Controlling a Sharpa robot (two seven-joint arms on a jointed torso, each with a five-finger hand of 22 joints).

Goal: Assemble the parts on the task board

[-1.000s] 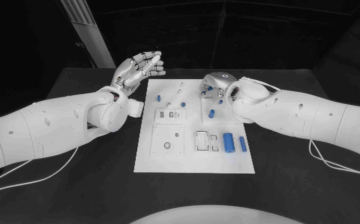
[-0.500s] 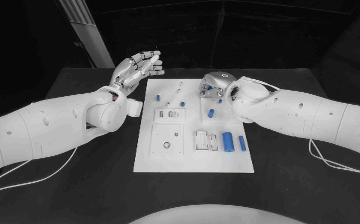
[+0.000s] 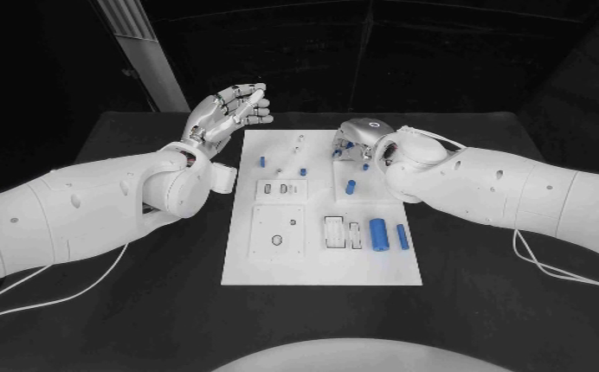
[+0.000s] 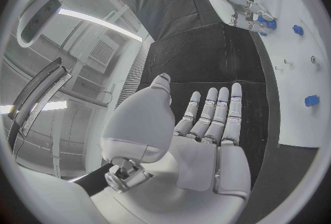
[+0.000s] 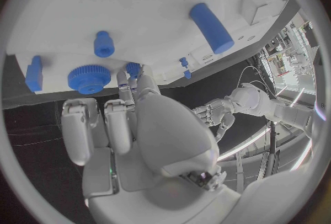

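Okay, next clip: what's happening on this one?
The robot is working at the white task board, which carries several small blue parts. Its right hand is down at the board's far right corner, with its fingertips at a small blue part beside a blue knurled disc; whether it grips that part is unclear. The left hand is raised off the board's far left corner, fingers apart, holding nothing.

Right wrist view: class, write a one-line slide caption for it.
The right hand reaches its fingertips to a small blue part beside a blue knurled disc on the white task board.
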